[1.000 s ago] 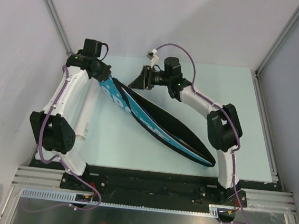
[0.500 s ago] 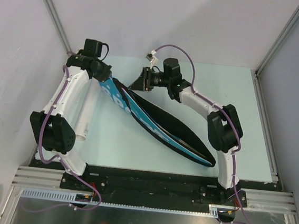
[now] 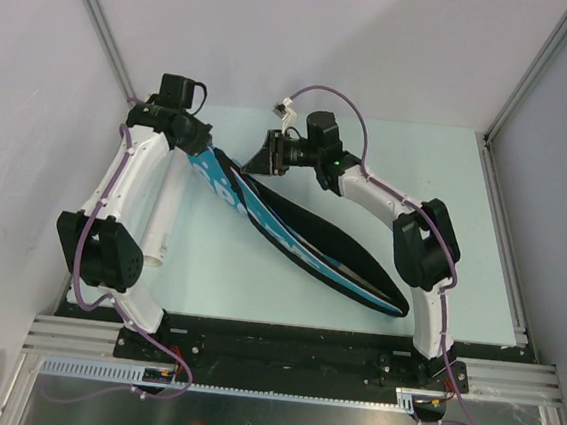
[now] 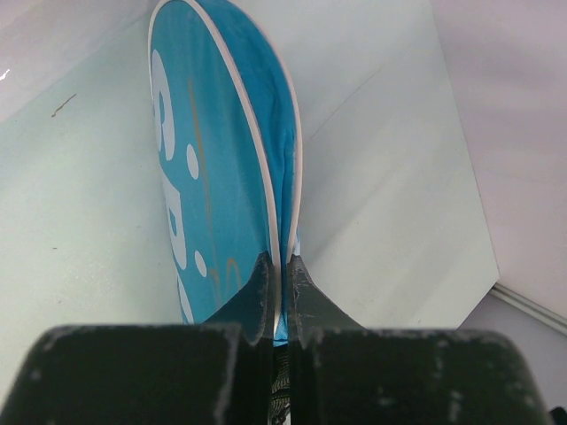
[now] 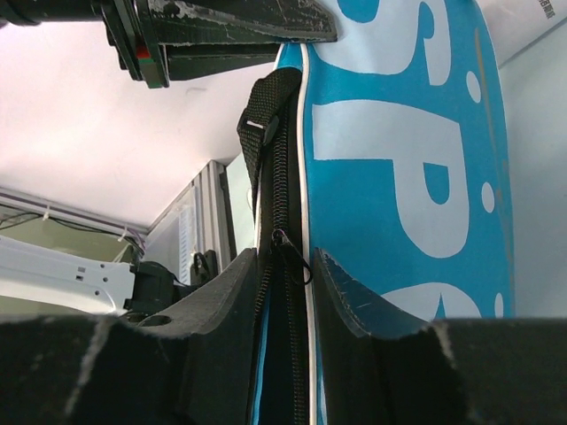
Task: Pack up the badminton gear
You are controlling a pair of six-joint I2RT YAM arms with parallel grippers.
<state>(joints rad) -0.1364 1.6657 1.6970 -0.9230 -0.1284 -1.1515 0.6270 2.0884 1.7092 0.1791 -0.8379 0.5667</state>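
Note:
The long blue "SPORT" racket bag (image 3: 301, 239) lies slanting from back left to front right on the table. My left gripper (image 3: 197, 147) is shut on the bag's back-left end; in the left wrist view the fingertips (image 4: 266, 274) pinch the white-piped edge of the bag (image 4: 213, 159). My right gripper (image 3: 258, 160) sits close beside it, its jaws closing around the bag's black zipper strip, with the zipper pull (image 5: 285, 243) between them beside the bag's blue side (image 5: 416, 177). The white tube (image 3: 163, 211) lies under my left arm. Rackets and shuttlecocks are out of view.
White walls and aluminium posts (image 3: 101, 24) close in the table on the left, back and right. A black rail (image 3: 281, 338) runs along the near edge. My left gripper's black body (image 5: 221, 31) shows at the top of the right wrist view.
My right gripper has slid a little to the left along the bag's zipper edge, toward my left gripper. The left arm and the tube have not moved.

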